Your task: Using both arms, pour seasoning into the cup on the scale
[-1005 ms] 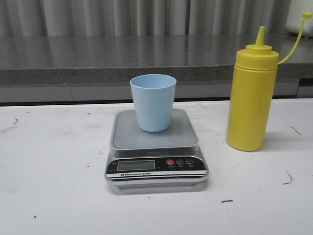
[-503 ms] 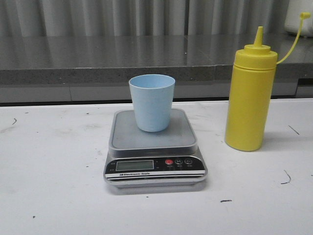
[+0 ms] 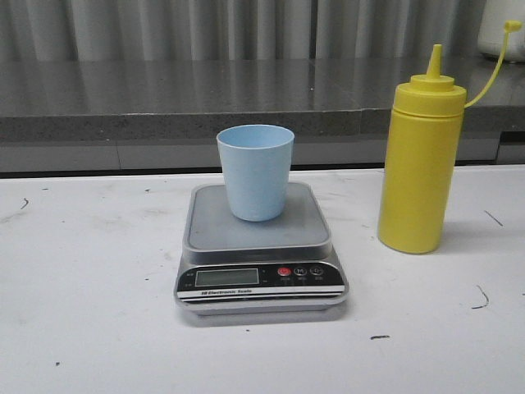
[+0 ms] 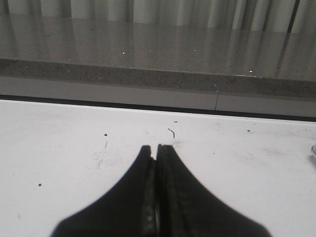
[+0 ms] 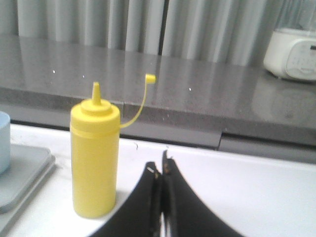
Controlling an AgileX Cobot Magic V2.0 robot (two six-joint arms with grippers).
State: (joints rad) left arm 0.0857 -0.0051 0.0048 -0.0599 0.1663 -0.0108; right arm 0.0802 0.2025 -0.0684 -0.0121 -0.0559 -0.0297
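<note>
The pale blue cup [image 3: 255, 171] stands upright on the steel platform of the silver-grey scale [image 3: 258, 246] at the table's middle. The tall yellow seasoning bottle [image 3: 421, 168] stands upright to the right of the scale, its cap hanging off on its strap. Neither arm shows in the front view. In the left wrist view my left gripper [image 4: 157, 147] is shut and empty over bare white table. In the right wrist view my right gripper [image 5: 160, 165] is shut and empty, near the seasoning bottle [image 5: 95, 157] but apart from it; the cup's edge [image 5: 4, 142] and the scale's corner [image 5: 24, 173] show beside it.
A grey stone ledge [image 3: 164, 94] runs along the back of the white table [image 3: 82, 312], with a curtain behind. A white appliance [image 5: 291, 54] stands on the ledge at the far right. Small dark marks dot the tabletop.
Nothing on the table has moved; the front view has only shifted very slightly.
</note>
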